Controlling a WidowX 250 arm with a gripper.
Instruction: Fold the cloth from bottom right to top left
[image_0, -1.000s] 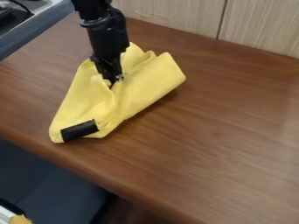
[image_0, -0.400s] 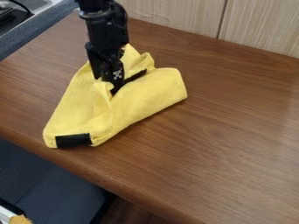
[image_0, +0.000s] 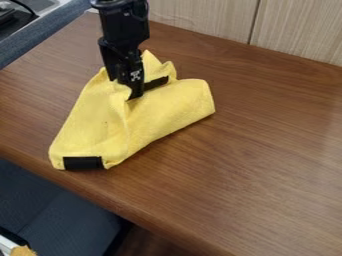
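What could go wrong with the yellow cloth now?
The black gripper is right down in the folds of the yellow cloth, so it might snag them and pull the fold open when it lifts away. The cloth looks bunched around there, so the fold could end up lumpy. The end with the black patch lies near the edge of the wooden table, so a push might make it hang over.
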